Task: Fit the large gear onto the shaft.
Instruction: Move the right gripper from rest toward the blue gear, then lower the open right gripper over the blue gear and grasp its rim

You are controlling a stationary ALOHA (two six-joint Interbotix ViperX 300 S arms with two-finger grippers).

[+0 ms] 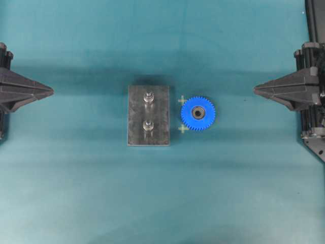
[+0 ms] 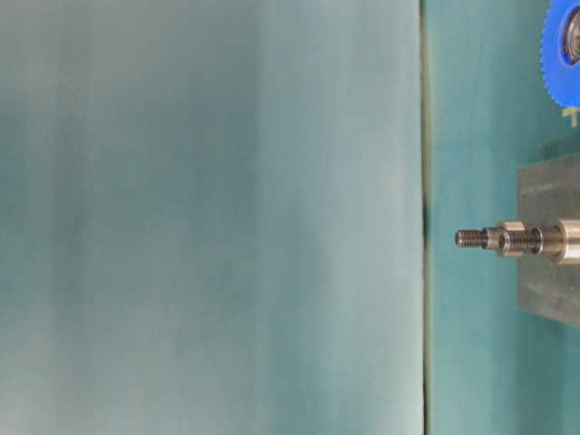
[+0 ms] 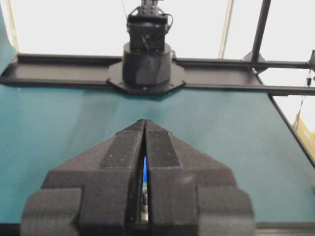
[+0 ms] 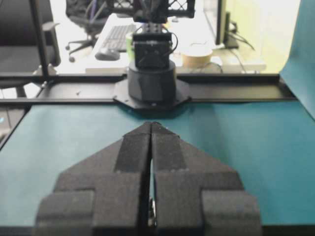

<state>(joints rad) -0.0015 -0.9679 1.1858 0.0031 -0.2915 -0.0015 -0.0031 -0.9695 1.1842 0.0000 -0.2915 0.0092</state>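
In the overhead view, the left gripper point(image 1: 51, 91) is at the 9 o'clock edge of the teal table point(image 1: 76, 193). Its two black fingers are pressed together into one point, and this point is directed toward 3 o'clock. It holds nothing. In the left wrist view the same fingers point(image 3: 118, 152) meet at the tip, with only a thin slit between them, and a little blue is seen through this slit.

Near the centre of the table lies the grey plate point(image 1: 137, 127), with its long side going from 12 to 6 o'clock. Two silver pins stand on it, one behind the other. The upper pin point(image 1: 148, 96) is toward 12 o'clock and the lower pin point(image 1: 148, 125) is toward 6 o'clock. Both pins are bare. I cannot tell which of them is the shaft of the task.

Just beside the plate, at its 3 o'clock side, the large gear point(image 1: 197, 113) lies flat on the table. It does not touch the plate. Two small pale cross marks point(image 1: 182, 100) are on the table between the gear and the plate.

At the 3 o'clock edge is the right gripper point(image 1: 255, 90). Its fingers point(image 4: 133, 152) are also closed tightly together, pointing toward 9 o'clock, and it is empty. Both grippers are well apart from the plate and the gear.
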